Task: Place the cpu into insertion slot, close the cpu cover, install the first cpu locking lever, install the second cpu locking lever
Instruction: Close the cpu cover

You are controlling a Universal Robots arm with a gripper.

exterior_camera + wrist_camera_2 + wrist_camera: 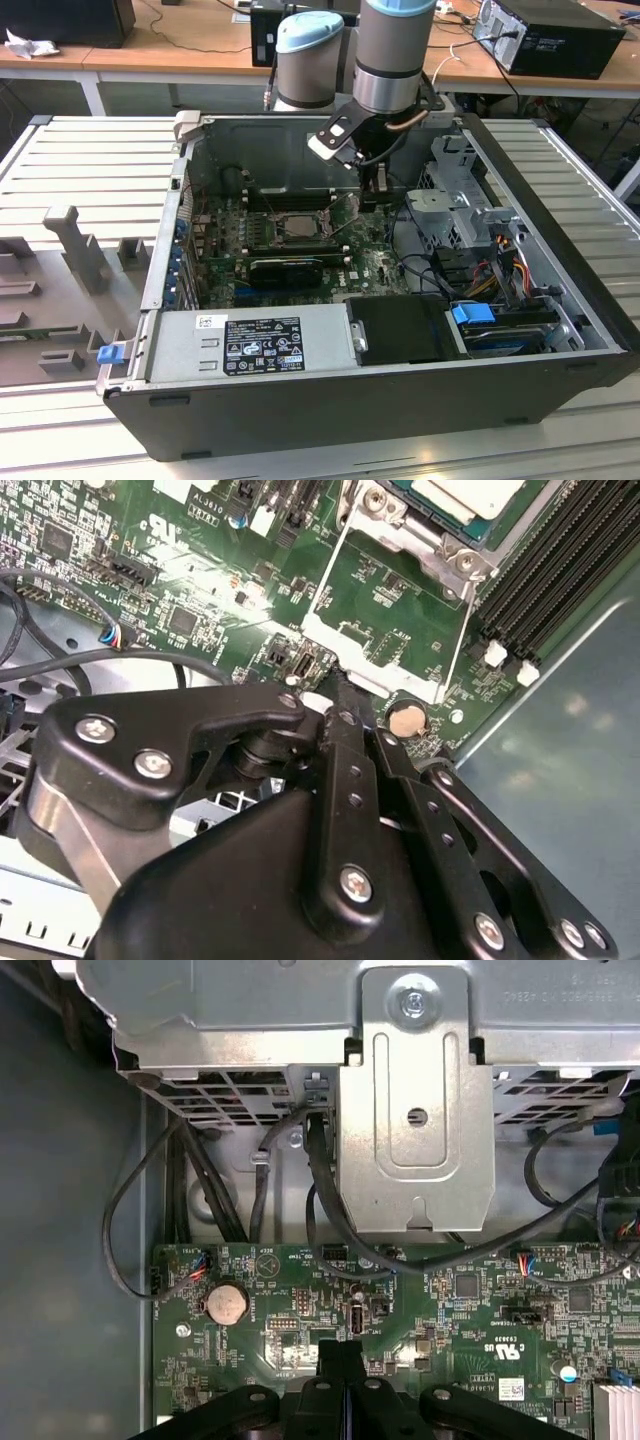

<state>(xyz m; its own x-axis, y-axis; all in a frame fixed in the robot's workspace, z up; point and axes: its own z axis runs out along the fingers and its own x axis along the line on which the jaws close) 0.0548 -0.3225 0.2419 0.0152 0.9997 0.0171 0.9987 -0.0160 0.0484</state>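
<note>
Beige-silver, the cpu [298,224] lies in the insertion slot [265,226]; whether the cpu cover is down over it is hard to make out. Off the slot toward the exterior view's right hangs the tool [378,188], its tips lost against dark parts. In both wrist views its black fingers [330,1360] press together, pinching nothing, above the green motherboard [450,1310].

Quick notes from my end: the gripper [335,688] is matt black all over, with shiny silver screw heads [356,883]. The cpu [470,495] has a pale satin metal face, and the cpu cover [425,540] is bare silvery metal. The motherboard [450,1300] is glossy green, its coin cell [226,1303] polished metal. The drive bracket [415,1110] is dull grey sheet metal. The case [300,410], at the lower middle of the exterior view, is matt dark grey.
</note>
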